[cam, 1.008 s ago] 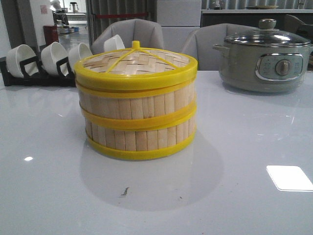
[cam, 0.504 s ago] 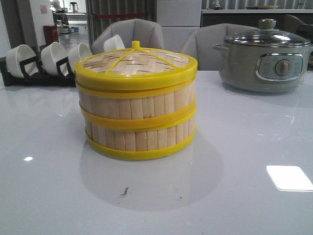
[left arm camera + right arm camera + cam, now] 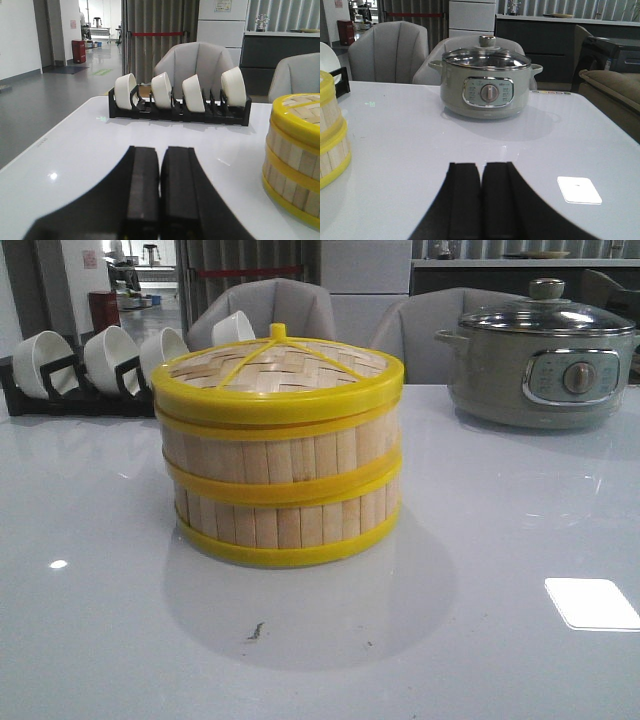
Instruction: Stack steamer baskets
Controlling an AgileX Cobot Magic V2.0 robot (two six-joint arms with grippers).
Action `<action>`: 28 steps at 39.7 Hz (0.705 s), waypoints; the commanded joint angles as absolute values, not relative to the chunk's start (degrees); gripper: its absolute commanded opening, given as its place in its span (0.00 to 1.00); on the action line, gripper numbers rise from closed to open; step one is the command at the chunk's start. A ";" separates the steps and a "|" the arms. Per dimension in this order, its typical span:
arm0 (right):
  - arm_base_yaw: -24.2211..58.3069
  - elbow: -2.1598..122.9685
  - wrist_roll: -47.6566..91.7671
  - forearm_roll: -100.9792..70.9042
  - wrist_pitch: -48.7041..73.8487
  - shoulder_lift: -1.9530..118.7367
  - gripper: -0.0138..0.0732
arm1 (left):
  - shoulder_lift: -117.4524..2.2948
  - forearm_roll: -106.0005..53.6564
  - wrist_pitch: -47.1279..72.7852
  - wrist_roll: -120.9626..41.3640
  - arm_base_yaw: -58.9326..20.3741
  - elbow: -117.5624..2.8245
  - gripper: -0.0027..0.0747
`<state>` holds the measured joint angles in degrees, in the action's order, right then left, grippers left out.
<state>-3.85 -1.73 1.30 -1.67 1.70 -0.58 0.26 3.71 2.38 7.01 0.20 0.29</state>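
Steamer baskets [image 3: 280,485] stacked w/ lid [image 3: 278,373] on, mid-desk [image 3: 500,540]; left pincer [image 3: 160,187] pressed together, empty; right pincer [image 3: 481,197] likewise, both raised beside stack; risk: careless sweep nudges stack, skews tiers or slides lid.

2 steamer baskets [image 3: 280,502] are seen, stacked, with 1 woven lid [image 3: 278,370] on top. 1 electric pot [image 3: 541,365] with 1 glass lid [image 3: 546,317] is counted. 4 white bowls [image 3: 183,91] are held in 1 black rack [image 3: 177,112]. 2 grey chairs [image 3: 330,322] are visible behind the table [image 3: 480,620].
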 commanded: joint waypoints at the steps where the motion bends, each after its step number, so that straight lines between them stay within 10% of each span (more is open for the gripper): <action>1: -4.07 -0.88 1.59 -0.76 -3.82 -1.79 0.22 | 0.94 3.67 -2.70 7.18 0.38 0.38 0.14; 28: -4.07 -0.88 1.59 -0.76 -4.13 -1.79 0.22 | 0.94 3.67 -2.70 7.18 -0.40 0.38 0.14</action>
